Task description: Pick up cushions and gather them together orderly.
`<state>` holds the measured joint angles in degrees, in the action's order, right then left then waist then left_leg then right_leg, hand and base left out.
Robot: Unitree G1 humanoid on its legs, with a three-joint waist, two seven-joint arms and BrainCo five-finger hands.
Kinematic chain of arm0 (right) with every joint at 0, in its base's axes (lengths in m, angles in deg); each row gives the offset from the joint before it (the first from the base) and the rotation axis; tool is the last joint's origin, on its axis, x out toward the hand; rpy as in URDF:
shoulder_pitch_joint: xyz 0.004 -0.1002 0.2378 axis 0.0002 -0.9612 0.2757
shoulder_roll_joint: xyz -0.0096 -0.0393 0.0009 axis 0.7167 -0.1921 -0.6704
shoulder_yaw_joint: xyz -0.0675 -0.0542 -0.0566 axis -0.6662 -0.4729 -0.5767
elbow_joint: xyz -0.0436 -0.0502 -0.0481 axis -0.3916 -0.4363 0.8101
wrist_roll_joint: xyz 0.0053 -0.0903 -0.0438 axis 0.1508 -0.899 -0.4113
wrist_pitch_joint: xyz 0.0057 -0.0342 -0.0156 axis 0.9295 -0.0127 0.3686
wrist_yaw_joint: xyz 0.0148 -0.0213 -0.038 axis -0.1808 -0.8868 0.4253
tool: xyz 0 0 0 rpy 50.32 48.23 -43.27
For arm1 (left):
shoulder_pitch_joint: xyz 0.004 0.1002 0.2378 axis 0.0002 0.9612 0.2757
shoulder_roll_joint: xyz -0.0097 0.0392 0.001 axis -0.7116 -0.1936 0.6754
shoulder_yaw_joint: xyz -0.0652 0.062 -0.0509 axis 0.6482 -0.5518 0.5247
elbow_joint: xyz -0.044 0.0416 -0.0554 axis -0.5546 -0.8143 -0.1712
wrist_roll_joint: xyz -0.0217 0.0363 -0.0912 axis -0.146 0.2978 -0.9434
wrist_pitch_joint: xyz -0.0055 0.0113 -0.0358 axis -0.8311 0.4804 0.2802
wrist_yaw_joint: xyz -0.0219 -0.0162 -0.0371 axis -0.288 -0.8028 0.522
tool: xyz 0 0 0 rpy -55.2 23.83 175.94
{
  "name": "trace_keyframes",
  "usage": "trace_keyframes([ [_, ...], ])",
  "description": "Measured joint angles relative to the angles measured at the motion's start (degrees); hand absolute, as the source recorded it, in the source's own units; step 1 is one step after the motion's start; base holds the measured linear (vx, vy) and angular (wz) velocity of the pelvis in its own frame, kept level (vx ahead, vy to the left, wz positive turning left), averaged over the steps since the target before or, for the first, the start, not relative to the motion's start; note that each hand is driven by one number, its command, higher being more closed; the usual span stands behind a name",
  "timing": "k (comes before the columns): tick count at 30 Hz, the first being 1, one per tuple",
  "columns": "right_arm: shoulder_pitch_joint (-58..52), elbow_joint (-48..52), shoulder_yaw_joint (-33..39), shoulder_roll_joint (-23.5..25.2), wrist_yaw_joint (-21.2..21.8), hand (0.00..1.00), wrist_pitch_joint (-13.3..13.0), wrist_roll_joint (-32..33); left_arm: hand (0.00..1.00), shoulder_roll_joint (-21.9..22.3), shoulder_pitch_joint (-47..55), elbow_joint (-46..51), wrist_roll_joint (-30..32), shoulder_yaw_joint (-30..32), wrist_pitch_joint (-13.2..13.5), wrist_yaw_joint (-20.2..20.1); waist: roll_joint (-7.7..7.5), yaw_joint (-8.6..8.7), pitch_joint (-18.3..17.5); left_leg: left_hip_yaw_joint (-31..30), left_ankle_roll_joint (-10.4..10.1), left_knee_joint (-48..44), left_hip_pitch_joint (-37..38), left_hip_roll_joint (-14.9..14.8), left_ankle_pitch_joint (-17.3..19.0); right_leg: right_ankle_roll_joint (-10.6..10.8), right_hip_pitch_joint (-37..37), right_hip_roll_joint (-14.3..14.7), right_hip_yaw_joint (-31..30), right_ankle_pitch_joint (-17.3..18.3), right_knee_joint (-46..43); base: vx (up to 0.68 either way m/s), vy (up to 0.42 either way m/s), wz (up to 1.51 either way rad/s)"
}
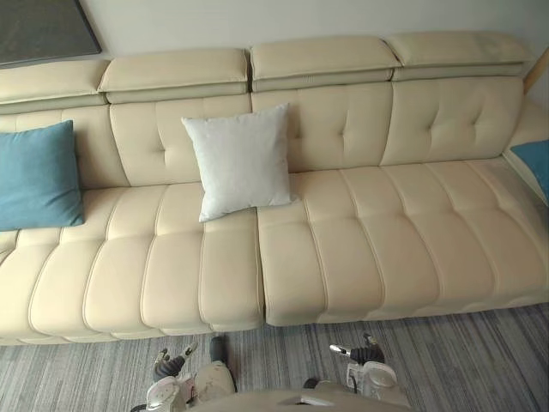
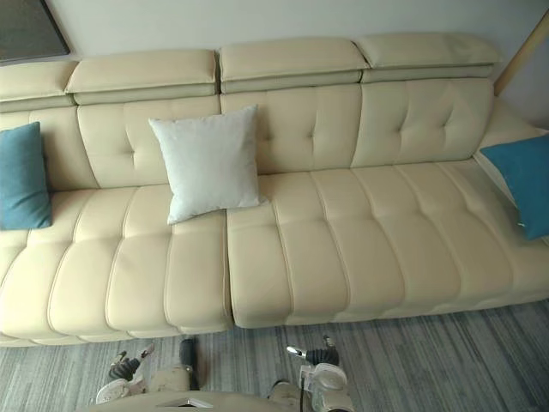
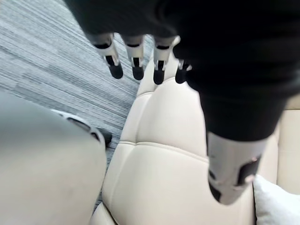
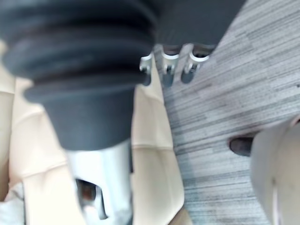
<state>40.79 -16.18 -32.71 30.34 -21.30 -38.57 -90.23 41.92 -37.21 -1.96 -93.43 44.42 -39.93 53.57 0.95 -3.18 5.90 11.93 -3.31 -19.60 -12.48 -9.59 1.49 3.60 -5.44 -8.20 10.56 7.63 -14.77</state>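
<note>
A white cushion [image 1: 240, 161] leans upright against the backrest of a cream leather sofa [image 1: 386, 232], left of its middle. One teal cushion [image 1: 36, 176] stands against the backrest at the far left. Another teal cushion [image 2: 519, 180] lies at the sofa's right end. My left hand [image 1: 169, 366] and right hand [image 1: 364, 354] hang low over the floor in front of the sofa, well apart from every cushion. In the left wrist view my left hand [image 3: 136, 61] has relaxed fingers holding nothing, with a corner of the white cushion [image 3: 276, 206] beyond. My right hand [image 4: 103, 178] is likewise open.
A grey striped carpet [image 1: 463, 360] runs along the sofa's front. The wide seat right of the white cushion is bare. A dark panel [image 1: 43, 30] hangs on the wall at the upper left, and a wooden post [image 1: 536, 69] stands at the right edge.
</note>
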Motion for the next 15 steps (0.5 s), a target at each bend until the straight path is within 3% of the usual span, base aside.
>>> trace_keyframes([
  [1, -0.03, 0.03, 0.57, -0.04, -0.04, 0.00, -0.03, 0.00, 0.00, 0.04, 0.10, -0.26, 0.12, 0.02, 0.00, -0.05, 0.05, 0.07, 0.00, -1.06, -0.21, -3.13, 0.04, 0.44, 3.25, 0.38, -0.41, -0.17, -1.02, -0.34, 0.06, -0.12, 0.238, -0.64],
  [2, -0.89, 0.04, 1.07, 0.21, -0.06, 0.00, 0.00, 0.02, 0.00, 0.26, 0.06, -0.31, 0.34, 0.11, -0.05, -0.12, 0.39, 0.09, 0.05, -3.09, -1.10, -5.43, 1.46, 0.73, 8.82, 0.96, -1.17, 0.24, -3.30, -0.93, 0.08, -0.09, 0.222, -0.53],
  [4, -1.31, -0.16, 1.37, 1.21, 0.00, 0.00, 0.06, 0.04, 0.00, 0.08, -0.14, -0.29, 0.34, 0.54, -0.04, -0.30, 0.10, 0.09, 0.19, -2.22, -1.31, -5.63, 1.82, 1.51, 10.94, 1.44, -1.86, 0.66, -6.35, -1.37, 0.44, -0.09, 0.240, -0.70],
  [5, -2.80, -0.19, 1.56, 3.11, 0.32, 0.00, 0.08, 0.12, 0.00, -0.89, 0.24, -0.41, 0.38, 0.54, -0.06, -0.31, -1.61, 0.80, -0.83, -0.63, -1.30, -4.33, 1.84, 2.80, 11.57, 1.45, -2.41, 0.09, -8.63, -3.20, 2.72, -0.06, 0.178, -0.68],
  [7, -2.98, -0.10, 2.11, 4.20, 0.33, 0.00, 0.14, 1.11, 0.00, -1.64, 0.28, -0.72, 0.51, 0.52, -0.11, -0.42, -2.66, 1.49, -1.22, 0.77, -1.14, -3.38, 2.09, 3.58, 11.82, 0.47, -2.53, -0.31, -10.00, -5.31, 5.12, -0.03, 0.173, -0.54],
  [8, -2.95, -0.02, 2.15, 4.35, 0.32, 0.00, 0.07, 1.12, 0.00, -1.79, 0.07, -1.22, 0.92, 0.47, -0.14, -0.54, -2.77, 1.69, -1.22, 1.71, -0.82, -3.02, 2.34, 4.13, 12.00, -0.15, -2.72, -0.37, -11.19, -7.03, 5.99, -0.02, 0.174, -0.52],
  [12, -2.92, -0.05, 2.18, 4.24, 0.34, 0.00, 0.08, 1.20, 0.00, -2.24, -0.96, -2.77, 2.85, -0.64, -0.34, -0.75, -2.77, 2.28, -1.39, 3.74, -0.25, -1.54, 3.63, 5.10, 12.33, 0.76, -3.11, -0.21, -13.27, -9.90, 7.43, 0.02, 0.079, -0.46],
  [14, -1.71, -0.03, 1.95, 4.42, 0.34, 0.00, 0.08, 1.29, 0.00, -2.21, -2.09, -3.30, 3.89, -0.68, -0.46, -1.26, -3.13, 1.54, -1.84, 7.00, -0.24, -1.27, 4.00, 4.23, 12.25, 0.43, -5.98, 1.72, -14.83, -12.16, 7.74, 0.07, 0.031, -1.28],
  [15, -0.88, -0.08, 1.86, 4.51, 0.34, 0.00, 0.06, 1.47, 0.00, -2.24, -2.49, -4.21, 4.11, -0.70, -0.77, -1.36, -2.49, 1.38, -1.48, 9.54, 0.89, -1.24, 4.25, 3.21, 11.62, 0.18, -7.25, 2.62, -14.40, -13.70, 8.03, 0.07, 0.007, -1.42],
])
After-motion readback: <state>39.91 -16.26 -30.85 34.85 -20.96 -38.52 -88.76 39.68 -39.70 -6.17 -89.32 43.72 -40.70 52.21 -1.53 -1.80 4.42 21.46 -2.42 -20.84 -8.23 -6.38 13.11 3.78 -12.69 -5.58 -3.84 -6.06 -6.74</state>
